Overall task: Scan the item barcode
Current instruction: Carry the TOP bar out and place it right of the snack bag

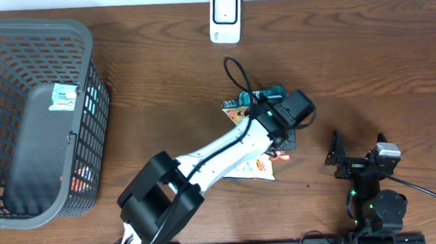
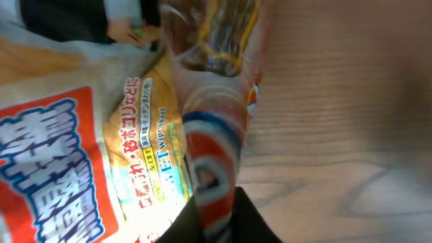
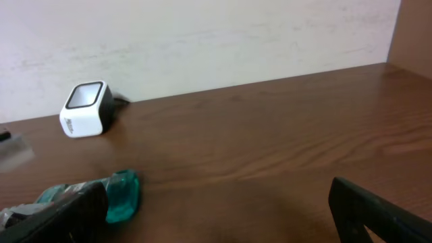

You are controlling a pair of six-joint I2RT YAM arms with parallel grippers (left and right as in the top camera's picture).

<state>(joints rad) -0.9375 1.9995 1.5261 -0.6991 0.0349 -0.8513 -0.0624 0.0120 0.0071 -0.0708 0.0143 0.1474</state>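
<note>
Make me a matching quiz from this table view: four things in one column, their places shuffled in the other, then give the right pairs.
1 scanner
2 basket
3 snack packet
4 right pincer

A far left
B middle, under the left arm
C back edge
D near right corner

Pairs: 1-C, 2-A, 3-B, 4-D

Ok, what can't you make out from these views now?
The barcode: unseen; overhead, the left arm covers most of the packet; left wrist view is blurred.
State of the left gripper: jaws hidden under its body overhead.
Contents of the basket: too small behind the mesh overhead.
</note>
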